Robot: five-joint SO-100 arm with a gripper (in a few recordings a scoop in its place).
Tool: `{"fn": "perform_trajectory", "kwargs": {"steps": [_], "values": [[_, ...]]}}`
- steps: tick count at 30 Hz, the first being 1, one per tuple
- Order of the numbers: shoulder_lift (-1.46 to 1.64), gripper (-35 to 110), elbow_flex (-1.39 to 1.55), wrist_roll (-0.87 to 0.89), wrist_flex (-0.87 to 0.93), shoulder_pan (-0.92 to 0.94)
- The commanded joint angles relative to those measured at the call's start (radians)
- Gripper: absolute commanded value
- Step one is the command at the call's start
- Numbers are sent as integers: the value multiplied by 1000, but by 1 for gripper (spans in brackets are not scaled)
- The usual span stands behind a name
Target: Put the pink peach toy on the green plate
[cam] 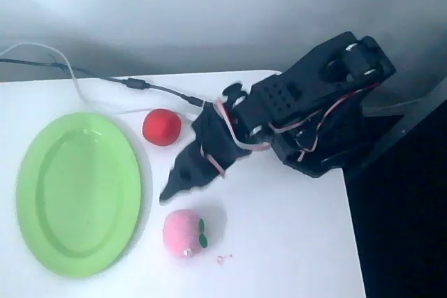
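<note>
White table (293, 242), gripper (170, 190) closed and empty, just above pink peach toy (184, 233), beside green plate (77, 193)

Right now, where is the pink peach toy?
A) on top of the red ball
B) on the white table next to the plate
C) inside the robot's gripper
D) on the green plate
B: the pink peach toy sits on the white table, just right of the green plate in the overhead view, with the gripper above it.
</note>
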Motion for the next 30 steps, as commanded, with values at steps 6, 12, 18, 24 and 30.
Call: {"fn": "perform_trajectory", "kwargs": {"steps": [6,12,18,24,30], "values": [[-380,45,-336,74,-8,-196],[-466,46,-291,104,-3,-235],[-499,43,-227,104,-3,-235],[-565,39,-233,106,-3,-230],[-614,37,-252,117,-8,-233]]}}
